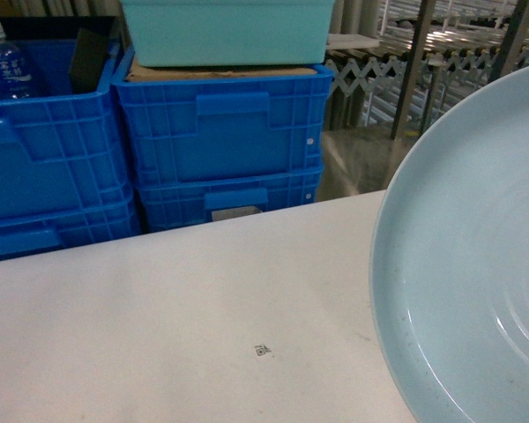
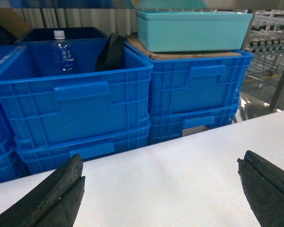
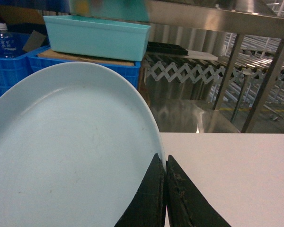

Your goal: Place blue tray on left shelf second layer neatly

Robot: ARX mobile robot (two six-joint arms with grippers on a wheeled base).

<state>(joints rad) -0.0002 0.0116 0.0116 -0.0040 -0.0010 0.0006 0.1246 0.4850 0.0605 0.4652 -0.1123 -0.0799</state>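
Note:
The pale blue tray [image 1: 476, 264] fills the right side of the head view, lifted and tilted above the white table [image 1: 203, 317]. In the right wrist view the blue tray [image 3: 71, 151] spreads to the left, and my right gripper [image 3: 165, 161] is shut on its rim, one finger on each face. My left gripper [image 2: 160, 168] hovers over the table with its jaws wide apart and nothing between them. A steel shelf [image 3: 217, 19] with a shiny crossbar and uprights shows at the top right of the right wrist view; which layer it is I cannot tell.
Stacked royal-blue crates [image 1: 220, 141] stand behind the table's far edge, one holding a water bottle [image 2: 62, 52]. A turquoise container [image 1: 229, 31] sits on cardboard on the right stack. A folding conveyor [image 3: 189, 75] stands beyond.

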